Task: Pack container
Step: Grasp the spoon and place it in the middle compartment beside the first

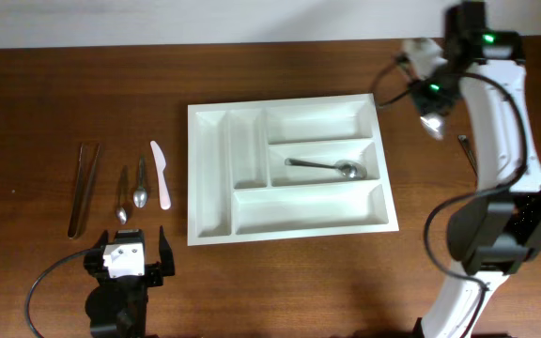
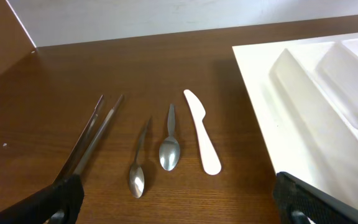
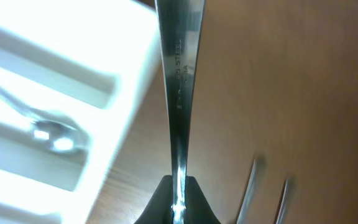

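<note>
The white container (image 1: 308,208) lies mid-table with one steel spoon (image 1: 327,167) in its middle wide compartment. My right gripper (image 1: 432,115) hangs just beyond the container's far right corner. It is shut on a steel utensil handle (image 3: 179,81) that runs up the right wrist view; its other end is out of frame. The container (image 3: 42,68) and the spoon (image 3: 55,137) show blurred at the left there. My left gripper (image 1: 128,258) is open and empty near the front left; its fingers (image 2: 179,211) frame the table.
Left of the container lie metal tongs (image 1: 85,188) (image 2: 89,140), two steel spoons (image 1: 123,195) (image 1: 141,183) and a white plastic knife (image 1: 162,176) (image 2: 202,134). A thin dark utensil (image 1: 466,150) lies right of the container, under my right arm.
</note>
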Robot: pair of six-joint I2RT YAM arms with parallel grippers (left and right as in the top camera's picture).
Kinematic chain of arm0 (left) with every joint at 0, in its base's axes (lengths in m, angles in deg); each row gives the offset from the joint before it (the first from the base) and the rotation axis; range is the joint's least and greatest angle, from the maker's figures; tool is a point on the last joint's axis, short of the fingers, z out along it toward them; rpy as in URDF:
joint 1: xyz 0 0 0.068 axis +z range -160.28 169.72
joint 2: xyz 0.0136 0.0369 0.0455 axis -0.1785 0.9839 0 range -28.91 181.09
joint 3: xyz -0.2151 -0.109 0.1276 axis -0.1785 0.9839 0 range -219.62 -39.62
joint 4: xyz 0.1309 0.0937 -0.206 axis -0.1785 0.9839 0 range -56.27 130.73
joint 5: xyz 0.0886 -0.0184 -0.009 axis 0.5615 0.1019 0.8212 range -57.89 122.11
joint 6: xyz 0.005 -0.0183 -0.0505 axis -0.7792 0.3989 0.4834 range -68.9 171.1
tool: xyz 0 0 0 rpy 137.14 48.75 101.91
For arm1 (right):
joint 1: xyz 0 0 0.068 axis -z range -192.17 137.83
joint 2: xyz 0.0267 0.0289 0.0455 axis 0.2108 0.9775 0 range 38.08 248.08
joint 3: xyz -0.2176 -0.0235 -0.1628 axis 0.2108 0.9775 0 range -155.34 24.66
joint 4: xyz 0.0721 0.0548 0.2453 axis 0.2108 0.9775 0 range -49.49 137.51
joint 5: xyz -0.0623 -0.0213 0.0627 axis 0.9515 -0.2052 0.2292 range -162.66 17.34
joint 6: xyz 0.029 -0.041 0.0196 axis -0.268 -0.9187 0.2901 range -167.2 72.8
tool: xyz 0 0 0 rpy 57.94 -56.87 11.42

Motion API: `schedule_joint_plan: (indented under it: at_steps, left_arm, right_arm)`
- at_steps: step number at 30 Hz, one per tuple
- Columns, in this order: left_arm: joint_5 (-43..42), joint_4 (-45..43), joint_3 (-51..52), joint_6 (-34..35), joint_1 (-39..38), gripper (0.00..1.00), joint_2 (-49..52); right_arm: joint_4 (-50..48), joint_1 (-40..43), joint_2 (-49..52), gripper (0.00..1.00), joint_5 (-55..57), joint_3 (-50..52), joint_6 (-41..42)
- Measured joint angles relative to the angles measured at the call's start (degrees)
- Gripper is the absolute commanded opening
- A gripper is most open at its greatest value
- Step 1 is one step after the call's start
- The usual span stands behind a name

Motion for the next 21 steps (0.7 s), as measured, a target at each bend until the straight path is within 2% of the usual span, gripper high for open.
schedule_joint_plan:
  at_steps: [4, 6, 9, 14, 21]
  left_arm:
    - [0.0, 0.0, 0.0, 0.0, 0.0, 0.99, 0.0]
    - [0.0, -0.02, 0.0, 0.0, 0.0, 0.99, 0.0]
    - [0.0, 0.0, 0.0, 0.0, 0.0, 0.99, 0.0]
    - [0.0, -0.02, 0.0, 0.0, 0.0, 0.99, 0.0]
    - [0.0, 0.0, 0.0, 0.0, 0.0, 0.99, 0.0]
  right_arm:
    - [3.45, -7.89, -0.83, 0.04, -2.54, -1.92, -9.66]
    - [5.88, -13.16, -0.79, 0.04, -5.84, -1.81, -17.64]
    - [8.0, -15.98, -0.66, 0.04, -7.45, -1.81, -23.34]
    - [9.88, -17.7, 0.92, 0.04, -8.76, -1.7, -28.83]
    - [8.39, -17.7, 3.85, 0.04, -10.4, 2.03, -31.28]
